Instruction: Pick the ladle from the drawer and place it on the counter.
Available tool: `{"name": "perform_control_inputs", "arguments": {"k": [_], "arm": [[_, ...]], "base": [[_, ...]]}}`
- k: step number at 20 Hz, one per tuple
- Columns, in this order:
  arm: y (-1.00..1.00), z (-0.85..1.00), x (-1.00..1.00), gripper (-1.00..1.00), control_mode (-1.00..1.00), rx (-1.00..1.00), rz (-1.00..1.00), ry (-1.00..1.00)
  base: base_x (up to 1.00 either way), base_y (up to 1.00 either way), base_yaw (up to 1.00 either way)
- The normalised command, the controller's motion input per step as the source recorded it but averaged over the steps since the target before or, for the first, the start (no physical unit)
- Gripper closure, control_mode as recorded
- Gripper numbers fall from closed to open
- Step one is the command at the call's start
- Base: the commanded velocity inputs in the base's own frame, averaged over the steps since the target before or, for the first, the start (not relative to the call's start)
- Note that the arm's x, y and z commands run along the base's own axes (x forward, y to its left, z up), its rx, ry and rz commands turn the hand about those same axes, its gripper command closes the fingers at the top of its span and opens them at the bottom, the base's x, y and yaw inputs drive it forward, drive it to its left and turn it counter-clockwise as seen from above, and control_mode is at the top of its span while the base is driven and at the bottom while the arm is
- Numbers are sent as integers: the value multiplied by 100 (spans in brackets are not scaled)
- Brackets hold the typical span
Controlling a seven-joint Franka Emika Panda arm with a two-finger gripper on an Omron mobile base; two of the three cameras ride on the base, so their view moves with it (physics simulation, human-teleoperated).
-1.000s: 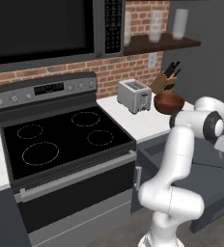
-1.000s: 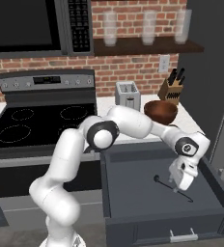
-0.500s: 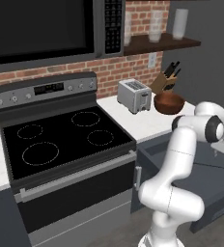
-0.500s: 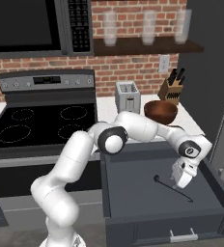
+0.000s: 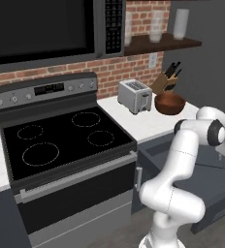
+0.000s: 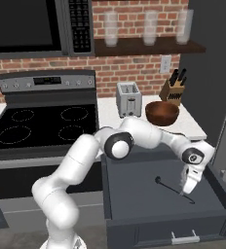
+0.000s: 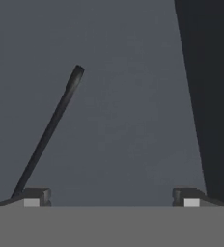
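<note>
Left base view: the arm rises at lower right and bends out over the open drawer (image 5: pixel 155 151), which stands pulled out beside the stove (image 5: pixel 61 145). The wrist hangs low at the right edge, above the ladle (image 5: pixel 212 167), seen here as a thin dark line on the drawer floor. On the counter (image 5: pixel 134 121) behind sit a toaster (image 5: pixel 135 95), a brown bowl (image 5: pixel 169 103) and a knife block (image 5: pixel 167 82) (all well apart from the drawer's contents).

Right base view: the gripper (image 6: pixel 188 188) points down into the drawer (image 6: pixel 134 194), right half, directly over the far handle end of the ladle (image 6: pixel 172 187). The ladle lies flat on the drawer floor, running diagonally, bowl end toward the middle. Whether the tips touch the handle cannot be told from here.

Hand view: the two fingertips (image 7: pixel 35 197) stand spread wide, nothing between them. The ladle (image 7: pixel 51 129) runs up from beside the left tip, slanting right (its lower end meets that tip at the frame bottom). The drawer (image 7: pixel 133 120) floor lies behind, its darker wall at right.
</note>
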Motion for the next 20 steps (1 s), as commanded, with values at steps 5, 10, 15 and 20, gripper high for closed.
{"name": "perform_control_inputs", "arguments": {"k": [5,10,15,20], "arm": [[0,-21,0,-100,-100,-11,0,0],[0,-32,0,-100,-100,-15,0,0],[0,-44,0,-100,-100,-14,-1,0],[-3,-13,10,-100,-100,-1,-7,-4]], "base": [[0,0,0],[0,0,0],[0,0,0],[0,0,0]]}}
